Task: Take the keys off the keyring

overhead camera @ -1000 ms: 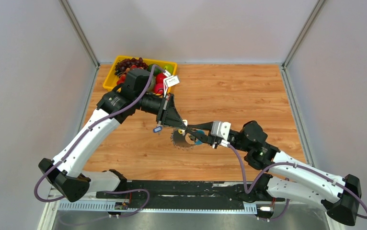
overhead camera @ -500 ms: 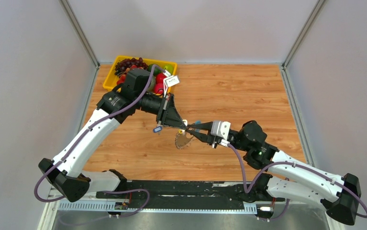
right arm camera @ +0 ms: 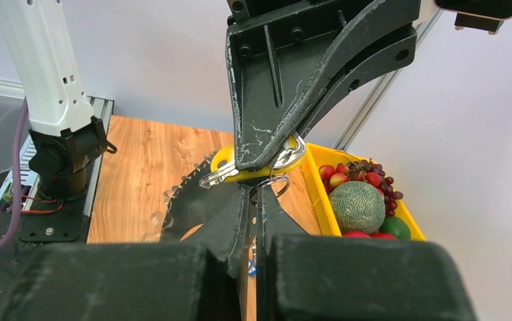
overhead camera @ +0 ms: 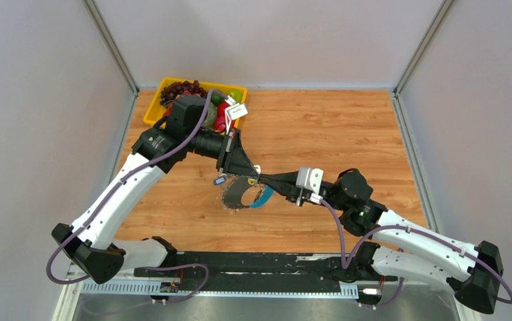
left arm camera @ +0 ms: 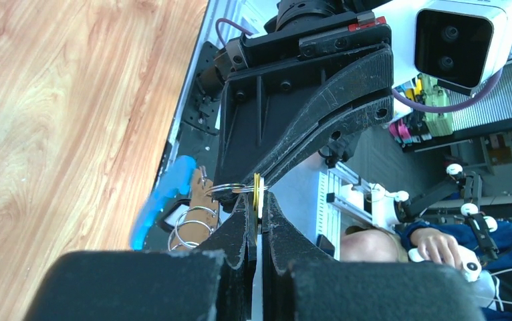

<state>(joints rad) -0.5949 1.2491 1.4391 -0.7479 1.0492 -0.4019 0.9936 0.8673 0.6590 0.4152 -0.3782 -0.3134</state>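
While both arms met above the middle of the wooden table (overhead camera: pixel 320 134), the keyring (overhead camera: pixel 238 194) appeared to hang in the air just below their tips, with its blue strap (overhead camera: pixel 264 198) curving down on the right-hand side. The left gripper (overhead camera: pixel 250 172) had its fingers pressed together on a yellow key (right arm camera: pixel 253 164). The right gripper (overhead camera: pixel 267 180) had its fingers closed on a thin wire loop at the top of the keyring. The two sets of fingertips sat almost touching. The keyring's flat plate hung beneath them as a grey, saw-toothed disc, blurred in the right wrist view, which suggested the bunch was swinging.

Several things could have gone wrong from this position. Both grips were narrow pinches on thin metal, so a tug from the heavy, swinging bunch could have pulled the wire out of either one and dropped everything onto the table. A straight pull apart, without working the yellow key around the wire coil, would likely have bent the ring or slipped the key free of the fingers without releasing it. With the tips so near each other, a small misjudged move could have knocked them together. A small blue tag (overhead camera: pixel 220 180) dangling beside the left gripper might also have snagged.
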